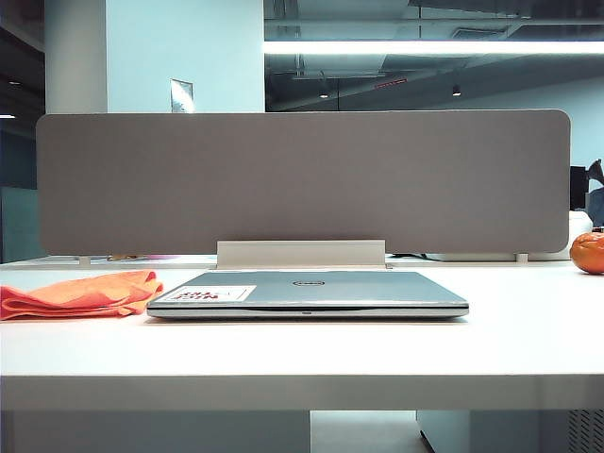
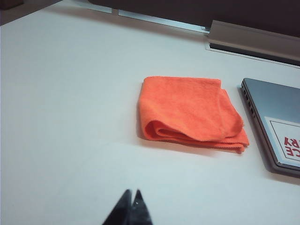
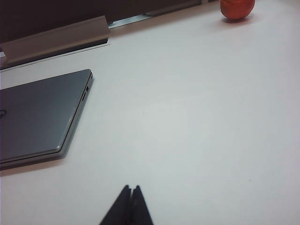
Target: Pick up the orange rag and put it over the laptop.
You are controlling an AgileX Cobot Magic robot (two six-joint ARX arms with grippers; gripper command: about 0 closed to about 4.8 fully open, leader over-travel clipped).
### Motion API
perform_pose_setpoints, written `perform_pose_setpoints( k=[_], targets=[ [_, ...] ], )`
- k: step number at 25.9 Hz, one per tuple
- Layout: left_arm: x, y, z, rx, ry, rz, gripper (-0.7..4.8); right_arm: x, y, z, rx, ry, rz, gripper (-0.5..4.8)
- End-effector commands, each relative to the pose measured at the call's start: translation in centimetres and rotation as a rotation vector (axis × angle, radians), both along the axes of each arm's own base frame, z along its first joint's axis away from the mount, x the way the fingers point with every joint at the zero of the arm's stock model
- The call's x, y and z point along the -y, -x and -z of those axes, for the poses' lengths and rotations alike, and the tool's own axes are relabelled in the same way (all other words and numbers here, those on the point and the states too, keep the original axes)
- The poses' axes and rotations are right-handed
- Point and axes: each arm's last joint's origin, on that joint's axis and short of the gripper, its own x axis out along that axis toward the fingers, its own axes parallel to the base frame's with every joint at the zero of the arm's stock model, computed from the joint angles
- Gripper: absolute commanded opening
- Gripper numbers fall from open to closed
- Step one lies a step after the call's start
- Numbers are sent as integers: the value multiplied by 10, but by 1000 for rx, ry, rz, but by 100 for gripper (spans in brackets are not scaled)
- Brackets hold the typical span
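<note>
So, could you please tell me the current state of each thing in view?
orange rag: folded, lying on the table beside the laptop.
laptop: lid closed, uncovered.
left gripper: shut, holding nothing, short of the rag.
right gripper: shut, holding nothing, over bare table.

The surface is a white, matte top with a grey partition panel standing along its far edge. Three things lie directly on it. The laptop, silver-grey and shut flat, sits near the middle, just in front of the panel's foot, with a white-and-red sticker at one corner of its lid. The orange rag lies folded, just beside the laptop's sticker end; whether the two touch cannot be told. A round glossy orange object rests well apart from the laptop's opposite end, close to the panel.

The left end effector and right end effector, both closed, are over the surface's near part.
</note>
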Motion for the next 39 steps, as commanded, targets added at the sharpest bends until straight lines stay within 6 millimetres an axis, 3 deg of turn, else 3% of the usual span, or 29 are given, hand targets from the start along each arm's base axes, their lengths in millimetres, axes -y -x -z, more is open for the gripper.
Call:
perform_pose_setpoints(
  k=[1,22,29,39],
  targets=[
    [0,0,1,-11,1,7,-5,0,0,1,9,3,-3,-5],
    [0,0,1,-11,1,7,-6,0,-1,-1,23,30,-10,-5],
    [0,0,1,-16,-29,12,-6,-4,0,-2,26,97,-154,-5],
    [0,0,1,-18,-47,16,-6,-13,2,-4,24,-157,-418,-5]
  ],
)
